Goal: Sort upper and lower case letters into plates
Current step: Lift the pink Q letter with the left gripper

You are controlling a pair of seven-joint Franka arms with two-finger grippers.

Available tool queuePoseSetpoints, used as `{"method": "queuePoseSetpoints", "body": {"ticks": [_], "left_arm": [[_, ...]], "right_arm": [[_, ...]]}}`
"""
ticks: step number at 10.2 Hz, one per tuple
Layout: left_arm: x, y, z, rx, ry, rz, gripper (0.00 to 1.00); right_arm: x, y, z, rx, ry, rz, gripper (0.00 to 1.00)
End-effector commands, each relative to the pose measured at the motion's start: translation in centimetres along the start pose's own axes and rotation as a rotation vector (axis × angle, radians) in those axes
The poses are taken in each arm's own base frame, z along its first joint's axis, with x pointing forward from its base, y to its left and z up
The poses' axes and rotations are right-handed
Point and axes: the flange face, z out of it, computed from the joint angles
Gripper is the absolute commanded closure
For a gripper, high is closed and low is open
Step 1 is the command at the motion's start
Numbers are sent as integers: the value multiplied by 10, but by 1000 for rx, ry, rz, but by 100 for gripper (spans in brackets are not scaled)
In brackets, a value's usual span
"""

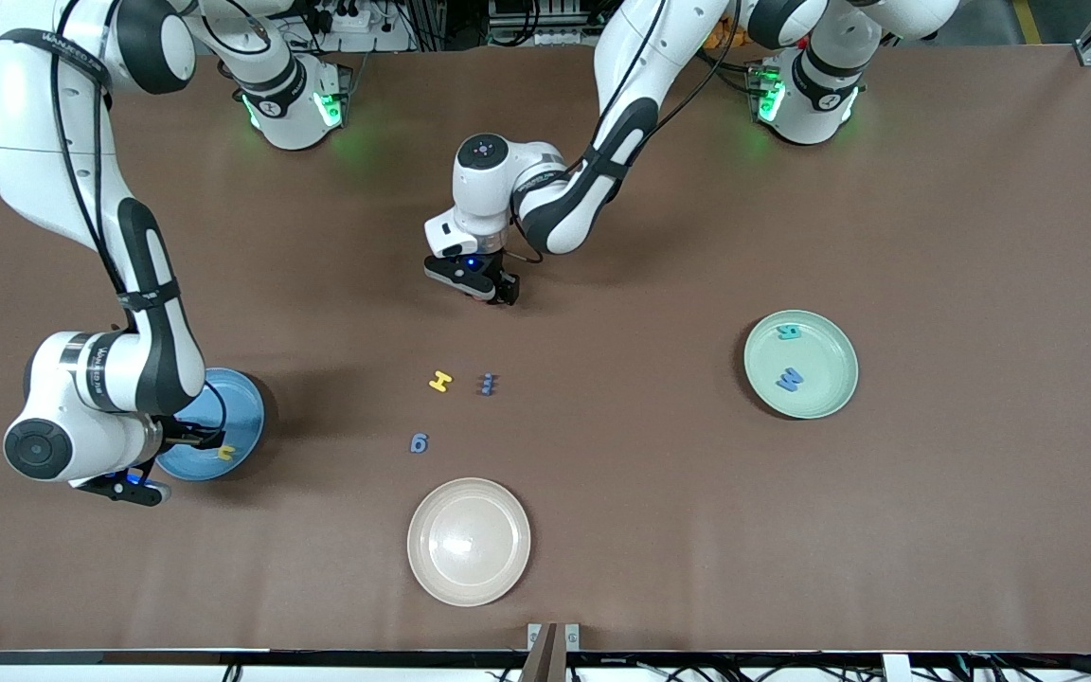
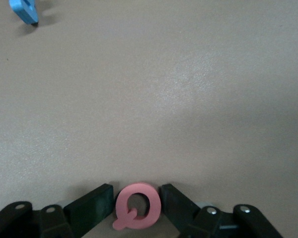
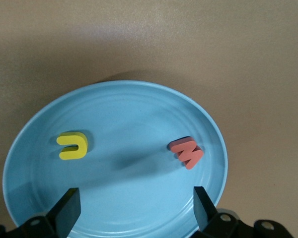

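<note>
Left gripper low over the table, fingers pinching a pink letter Q to lift it; right gripper waits, fingers apart, over the blue plate

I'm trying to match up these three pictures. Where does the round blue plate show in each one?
Front view: the round blue plate lies at the right arm's end of the table, partly under that arm.
Left wrist view: not in it.
Right wrist view: it fills the middle.
Shared landmark: the small yellow letter on it.
</note>
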Motion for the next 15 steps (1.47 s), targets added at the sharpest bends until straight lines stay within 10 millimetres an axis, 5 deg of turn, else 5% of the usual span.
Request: {"method": "queuePoseSetpoints", "body": {"ticks": [1, 9, 15], "left_arm": [[-10, -2, 9, 17, -37, -30, 54], [-7, -5, 7, 36, -68, -50, 62], [10, -9, -11, 61, -92, -74, 62]], "right_arm": [[-4, 4, -8, -2, 10, -14, 0], [-4, 4, -8, -2, 11, -18, 0], [-4, 4, -8, -2, 11, -18, 0]]}}
